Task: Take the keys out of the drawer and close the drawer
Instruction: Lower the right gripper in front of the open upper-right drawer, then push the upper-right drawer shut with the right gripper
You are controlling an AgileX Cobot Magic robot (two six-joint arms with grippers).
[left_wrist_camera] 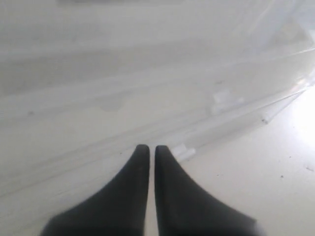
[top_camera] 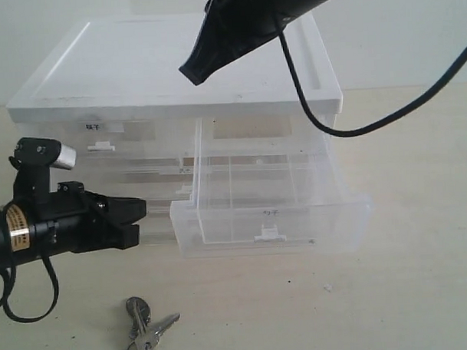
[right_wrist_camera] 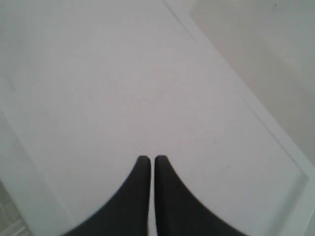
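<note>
jaws closed, beige table (top_camera: 422, 291), white wall (top_camera: 413, 38)

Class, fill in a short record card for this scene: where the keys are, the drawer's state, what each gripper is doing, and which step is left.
keys: lying on the table in front of the cabinet, outside the drawer
drawer: pulled out, no keys seen inside
left gripper: shut, holding nothing, low beside the drawer's left front corner
right gripper: shut, holding nothing, above the cabinet top
step left: close the drawer
</note>
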